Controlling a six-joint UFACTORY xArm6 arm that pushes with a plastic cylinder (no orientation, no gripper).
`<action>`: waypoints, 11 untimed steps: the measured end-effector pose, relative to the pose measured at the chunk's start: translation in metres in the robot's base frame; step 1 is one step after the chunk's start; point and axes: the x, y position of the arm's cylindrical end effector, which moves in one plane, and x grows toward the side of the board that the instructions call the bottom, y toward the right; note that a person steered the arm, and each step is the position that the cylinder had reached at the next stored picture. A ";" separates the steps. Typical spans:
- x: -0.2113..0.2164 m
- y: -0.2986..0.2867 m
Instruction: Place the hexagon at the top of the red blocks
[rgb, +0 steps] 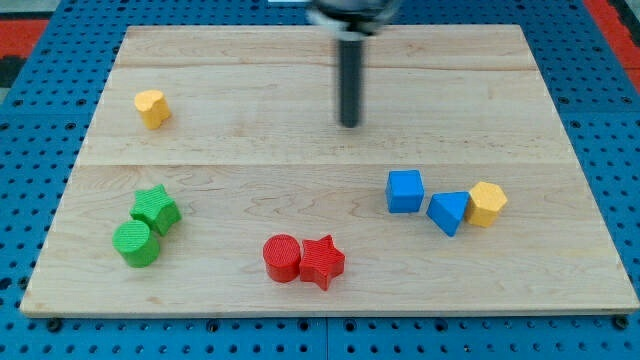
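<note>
— Hexagon, where? And which way does it point?
— Yellow hexagon sits far at the view's right, touching the blue triangle; no long axis shows.
— Left to right?
— Green cylinder, yellow block, green star, red cylinder touching red star, my tip above them, blue cube.
— Fingers?
— None; a bare rod over the wooden board, touching no block.

The rod above my tip is blurred, and its mount is cut off by the view's top edge.
</note>
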 end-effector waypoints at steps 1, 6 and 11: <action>0.032 0.133; 0.049 -0.006; 0.115 -0.019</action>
